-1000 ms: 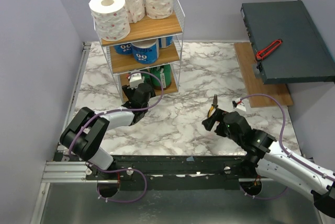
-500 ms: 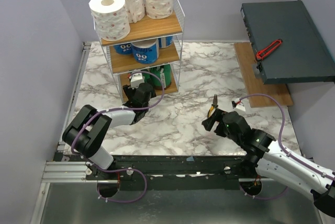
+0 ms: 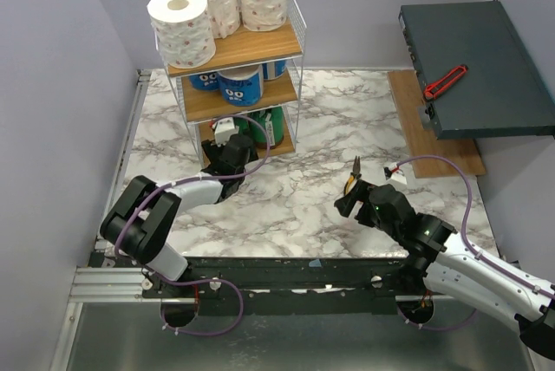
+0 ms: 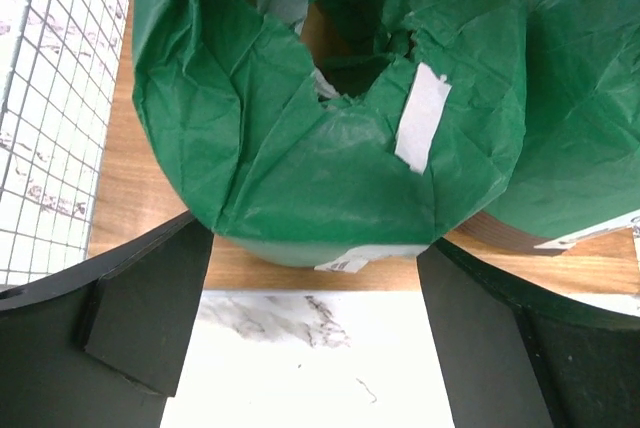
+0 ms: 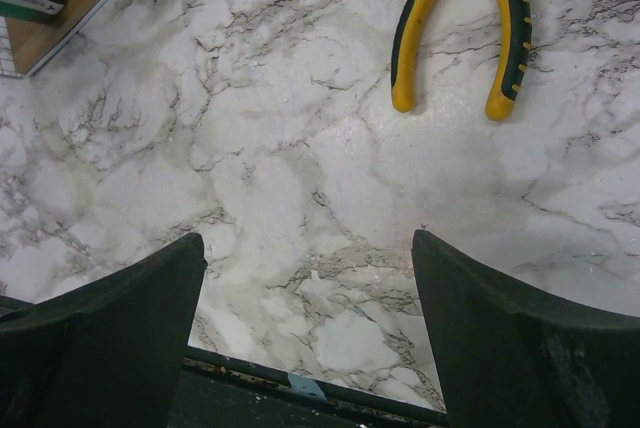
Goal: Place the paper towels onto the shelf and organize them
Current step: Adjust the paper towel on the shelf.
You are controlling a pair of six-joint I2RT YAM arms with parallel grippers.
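Observation:
The shelf stands at the back left. Three white speckled paper towels stand on its top board, blue-wrapped ones on the middle board, and green-wrapped ones on the bottom board. My left gripper is open at the front of the bottom tier. In the left wrist view its fingers flank a green roll standing on the wooden board without touching it. A second green roll stands to its right. My right gripper is open and empty above the marble table.
Yellow-handled pliers lie on the marble just beyond my right gripper. A dark grey-green flat box with a red tool on it sits at the back right, over a wooden plank.
My left gripper has stayed almost still at the shelf's bottom tier. The right arm has not moved.

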